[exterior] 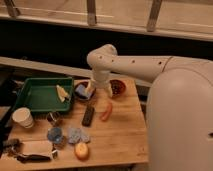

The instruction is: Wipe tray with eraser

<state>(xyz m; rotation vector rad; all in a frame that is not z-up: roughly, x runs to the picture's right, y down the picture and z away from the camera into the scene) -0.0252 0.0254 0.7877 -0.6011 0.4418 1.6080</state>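
The dark green tray (31, 107) lies at the table's left rear, with a yellow scrap (62, 93) at its right end. The black eraser (88, 115) lies flat on the wood in front of the tray's right corner. My gripper (99, 91) hangs from the white arm just behind the eraser, between two dark bowls. It is open and empty, above the table and apart from the eraser and the tray.
A dark bowl holds a pale blue pad (81, 91); a second bowl (118, 87) stands right of the gripper. An orange-red stick (106, 111) lies beside the eraser. A paper cup (22, 117), a can (53, 118), blue items (76, 135) and an orange fruit (81, 150) stand in front.
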